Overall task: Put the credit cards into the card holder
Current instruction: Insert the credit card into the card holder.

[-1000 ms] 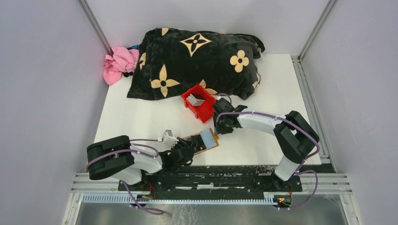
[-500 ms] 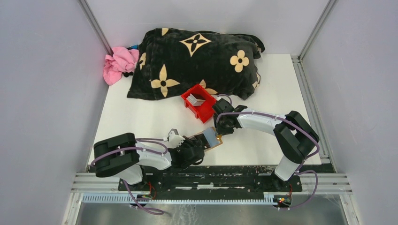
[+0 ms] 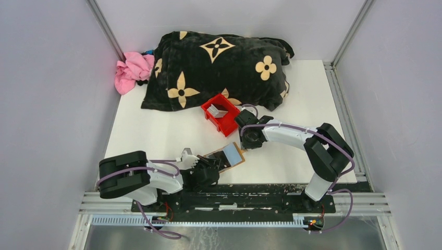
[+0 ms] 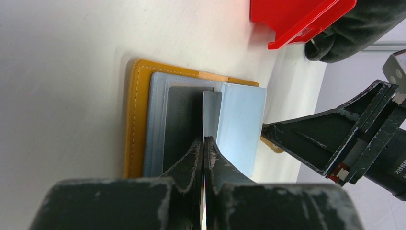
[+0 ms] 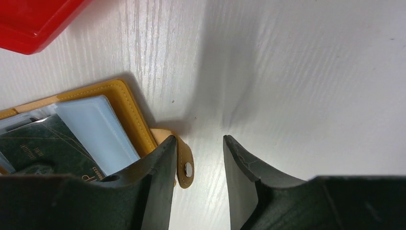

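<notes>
Since half a second earlier, the left arm (image 3: 156,179) had drawn back a little toward its base, and the card holder (image 3: 225,157) had shifted slightly with it.

- Item: left gripper (image 4: 205,143). Its jaws were pinched flat on a thin silver card (image 4: 211,112), held edge-up over the open card holder just ahead of its tips. I could not tell whether the far end had entered a pocket.
- Item: right gripper (image 5: 198,165). Its jaws stood partly apart, gripping nothing. The snap tab (image 5: 185,165) lay between its fingers.
- Item: red bin (image 3: 229,125), just beyond the right gripper. It held more cards (image 3: 218,110).
- Surface: a white table (image 3: 156,130).
- Room: grey walls (image 3: 47,104) enclosed it. A black flowered blanket (image 3: 219,67) and a pink cloth (image 3: 133,70) lay far beyond both grippers.
</notes>
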